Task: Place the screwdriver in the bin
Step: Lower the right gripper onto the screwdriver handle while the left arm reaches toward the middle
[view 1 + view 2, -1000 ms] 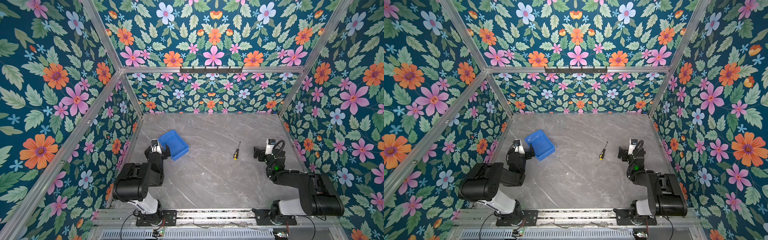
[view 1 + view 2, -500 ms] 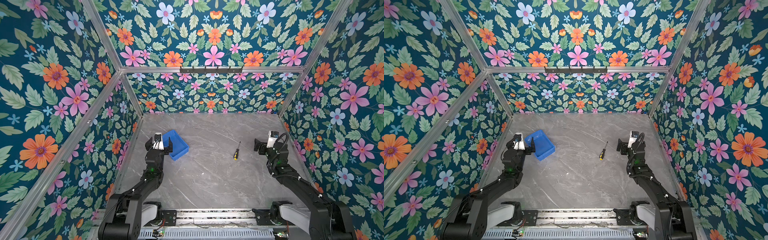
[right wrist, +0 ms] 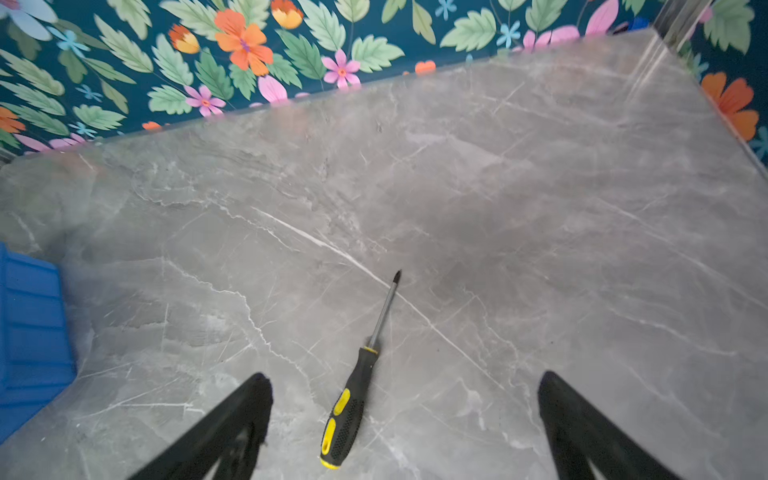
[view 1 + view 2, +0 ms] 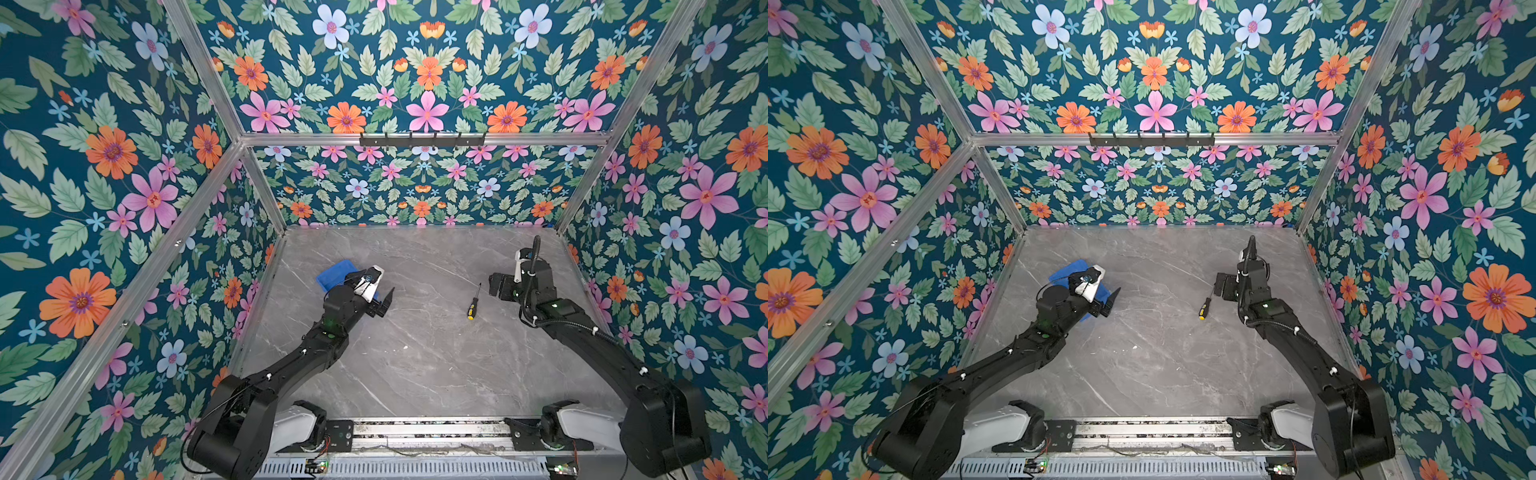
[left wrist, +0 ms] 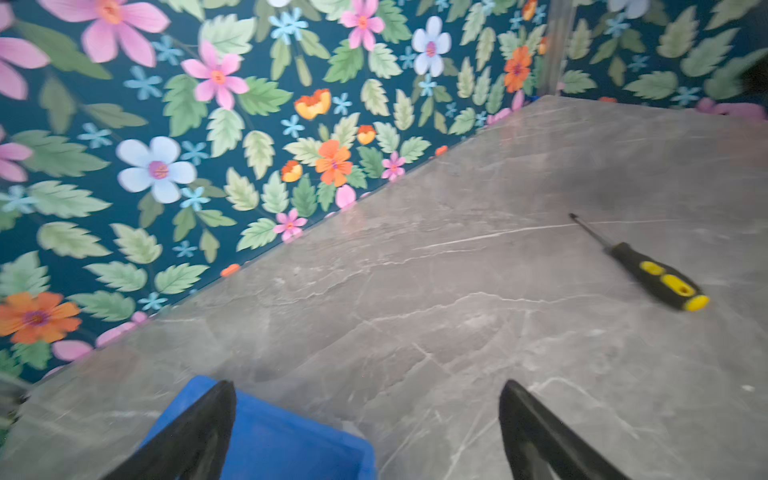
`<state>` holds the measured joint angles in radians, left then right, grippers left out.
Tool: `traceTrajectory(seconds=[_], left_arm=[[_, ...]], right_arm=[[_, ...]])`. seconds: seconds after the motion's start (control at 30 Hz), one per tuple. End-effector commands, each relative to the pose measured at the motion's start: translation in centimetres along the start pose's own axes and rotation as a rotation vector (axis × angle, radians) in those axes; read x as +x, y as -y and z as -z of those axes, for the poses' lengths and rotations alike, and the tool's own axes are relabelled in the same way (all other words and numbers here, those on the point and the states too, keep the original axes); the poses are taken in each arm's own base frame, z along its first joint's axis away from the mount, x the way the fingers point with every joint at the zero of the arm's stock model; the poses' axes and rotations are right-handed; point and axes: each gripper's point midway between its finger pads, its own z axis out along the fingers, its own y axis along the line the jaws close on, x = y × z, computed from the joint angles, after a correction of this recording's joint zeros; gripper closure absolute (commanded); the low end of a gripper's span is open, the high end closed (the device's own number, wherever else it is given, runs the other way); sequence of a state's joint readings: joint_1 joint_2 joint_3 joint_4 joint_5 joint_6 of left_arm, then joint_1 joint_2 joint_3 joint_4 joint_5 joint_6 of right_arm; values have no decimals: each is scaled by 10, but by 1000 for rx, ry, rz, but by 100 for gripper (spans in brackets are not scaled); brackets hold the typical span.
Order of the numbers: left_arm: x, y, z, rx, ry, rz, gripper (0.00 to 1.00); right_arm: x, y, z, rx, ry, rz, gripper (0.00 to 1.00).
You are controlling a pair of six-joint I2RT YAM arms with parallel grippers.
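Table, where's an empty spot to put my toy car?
Bare table runs along the back wall, between the bin and screwdriver, and down to the front rail between left arm and right arm. Crowded: left gripper at the bin, right gripper by the screwdriver.

The screwdriver (image 4: pixel 474 302) lay on the table (image 4: pixel 415 357), right of centre, well apart from the bin (image 4: pixel 332 275) at the left.

Screwdriver (image 3: pixel 357 386) on marble table (image 3: pixel 540 199) (handle nearest), between wide-apart jaws, bin (image 3: pixel 33 332) aside
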<state>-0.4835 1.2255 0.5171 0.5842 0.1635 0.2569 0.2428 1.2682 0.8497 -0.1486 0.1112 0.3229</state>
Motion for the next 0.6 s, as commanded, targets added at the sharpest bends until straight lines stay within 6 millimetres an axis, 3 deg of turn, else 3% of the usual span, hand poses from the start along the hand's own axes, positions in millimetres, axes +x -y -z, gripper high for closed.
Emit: traceTrajectory(seconds=[0.0,0.27,0.37,0.57], left_arm=[[-7,35,-6,152,16,-20,0],[-3,89,-17,306,-31,-100,0],[-2,104,-19,335,-37,-111,0],[-5,127,-27,357,-26,-132,0]], right_arm=[[23,10,-12,86,-138,-86,1],[46,11,-50,253,-364,-89,1],[55,14,-62,356,-424,-85,14],[69,-5,-83,321,-494,-173,32]])
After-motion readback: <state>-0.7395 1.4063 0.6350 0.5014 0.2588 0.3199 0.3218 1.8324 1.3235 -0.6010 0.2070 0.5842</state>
